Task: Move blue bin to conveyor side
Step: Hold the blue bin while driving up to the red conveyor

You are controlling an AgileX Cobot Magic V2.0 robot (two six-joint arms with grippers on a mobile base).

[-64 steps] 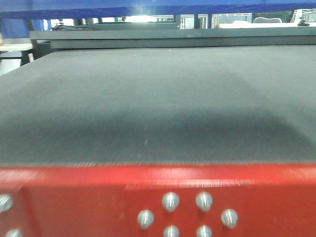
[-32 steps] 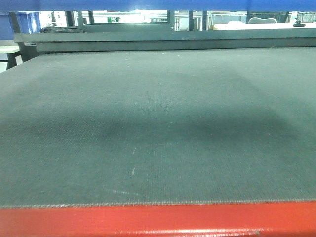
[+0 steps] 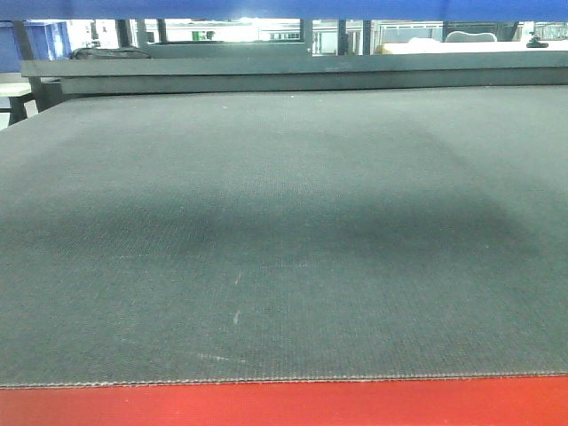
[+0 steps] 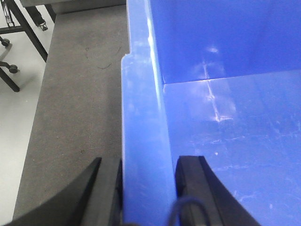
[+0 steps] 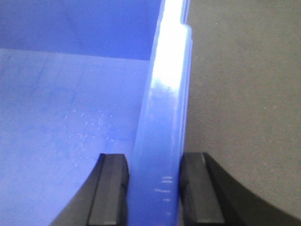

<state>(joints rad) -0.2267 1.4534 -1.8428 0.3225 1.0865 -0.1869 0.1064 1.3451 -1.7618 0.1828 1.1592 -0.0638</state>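
**Left pincer [image 4: 149,162] and right pincer [image 5: 153,160] clamping the blue bin [image 4: 235,141] at the conveyor [image 3: 284,222]**

I am watching the left pincer through its wrist view. Its two black fingers [image 4: 109,188] are pressing on the bin's left side wall, one outside and one inside, so it is closed narrow on the rim. To the right of this wall the glossy blue floor of the bin is showing, with some pale scratches. To the left of it the dark grey woven surface of the conveyor [image 4: 75,94] is lying lower. Beyond its left border a pale floor [image 4: 14,132] is appearing, with black frame legs [image 4: 27,33] standing on it.

The right pincer is doing the same on the opposite wall. Its black fingers [image 5: 110,188] are squeezing the lipped rim between them, and the rim is shining bright from the light. The bin's inside [image 5: 56,117] is lying on the left of that wall and the conveyor [image 5: 235,94] on the right.

In the front view the conveyor is filling almost everything. Its red front edge [image 3: 284,404] is running along the near border and a dark raised rail [image 3: 293,75] is crossing at the far end. A soft shadow is lying on the middle of the belt. A thin blue band [image 3: 266,7] of the bin's colour is running along the top. I cannot tell if the bin is touching the belt or hanging over it.
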